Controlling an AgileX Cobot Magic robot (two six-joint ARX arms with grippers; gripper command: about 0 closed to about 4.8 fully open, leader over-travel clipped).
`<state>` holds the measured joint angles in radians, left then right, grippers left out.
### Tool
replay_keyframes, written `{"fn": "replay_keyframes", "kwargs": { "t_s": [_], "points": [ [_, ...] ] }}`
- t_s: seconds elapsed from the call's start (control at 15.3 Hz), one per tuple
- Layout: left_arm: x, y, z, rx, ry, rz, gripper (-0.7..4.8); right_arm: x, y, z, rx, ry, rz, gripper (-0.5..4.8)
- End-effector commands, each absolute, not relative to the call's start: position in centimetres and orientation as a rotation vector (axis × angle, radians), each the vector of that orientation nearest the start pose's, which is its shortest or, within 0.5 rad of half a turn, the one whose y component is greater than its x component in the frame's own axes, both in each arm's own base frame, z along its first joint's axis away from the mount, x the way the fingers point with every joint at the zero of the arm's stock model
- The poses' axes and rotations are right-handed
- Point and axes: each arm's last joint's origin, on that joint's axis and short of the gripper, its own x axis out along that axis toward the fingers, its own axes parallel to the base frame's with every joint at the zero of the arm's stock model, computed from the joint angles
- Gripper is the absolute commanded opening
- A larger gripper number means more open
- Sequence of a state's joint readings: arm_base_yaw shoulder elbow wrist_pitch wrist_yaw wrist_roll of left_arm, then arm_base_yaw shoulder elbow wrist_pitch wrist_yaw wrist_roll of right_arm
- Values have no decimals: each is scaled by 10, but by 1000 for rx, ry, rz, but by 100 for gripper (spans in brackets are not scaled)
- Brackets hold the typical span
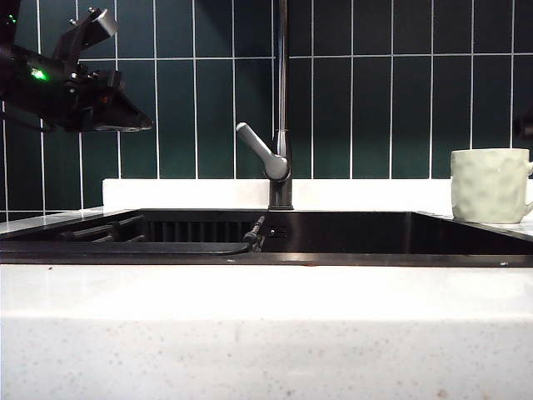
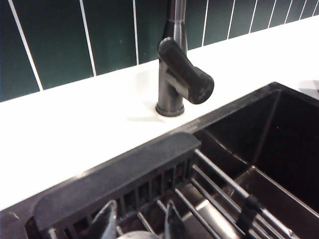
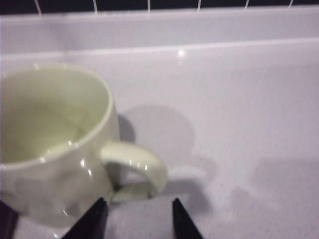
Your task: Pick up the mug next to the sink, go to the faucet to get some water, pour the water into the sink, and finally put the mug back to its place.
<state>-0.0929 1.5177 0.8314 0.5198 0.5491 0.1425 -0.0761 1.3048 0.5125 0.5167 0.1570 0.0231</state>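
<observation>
The cream dimpled mug (image 1: 491, 185) stands upright on the white counter to the right of the black sink (image 1: 350, 235). In the right wrist view the mug (image 3: 55, 144) looks empty, and its handle (image 3: 142, 169) lies just ahead of my right gripper (image 3: 138, 213), which is open and not touching it. The dark faucet (image 1: 282, 125) rises behind the sink's middle, its grey lever (image 1: 260, 152) angled left. My left gripper (image 1: 137, 123) hovers high at the far left, open and empty. In the left wrist view it (image 2: 140, 220) hangs over the sink (image 2: 279, 139), short of the faucet (image 2: 174, 84).
A dark slatted rack (image 2: 119, 174) with metal bars (image 2: 224, 194) fills the sink's left part, seen too in the exterior view as the rack (image 1: 100, 231). A dark-green tiled wall (image 1: 391, 100) backs the white ledge (image 1: 191, 193). A broad white speckled counter (image 1: 266, 333) lies in front.
</observation>
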Motion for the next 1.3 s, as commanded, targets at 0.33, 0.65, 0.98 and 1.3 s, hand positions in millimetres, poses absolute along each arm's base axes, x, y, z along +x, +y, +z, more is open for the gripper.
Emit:
{"fn": "replay_keyframes", "kwargs": {
  "t_s": [0.33,0.65,0.98,1.3],
  "points": [
    [329,-46,253,99,116,-654,126,272,-27,186,-14,235,-246,213],
    [342,-50,243,53,170,-667,126,276,-34,180,-16,225,-303,213],
    [351,-54,232,59,171,-685,158,287,-45,178,1,190,-278,213],
    [355,-56,225,53,184,-710,157,305,-50,177,6,171,-224,212]
  ]
}}
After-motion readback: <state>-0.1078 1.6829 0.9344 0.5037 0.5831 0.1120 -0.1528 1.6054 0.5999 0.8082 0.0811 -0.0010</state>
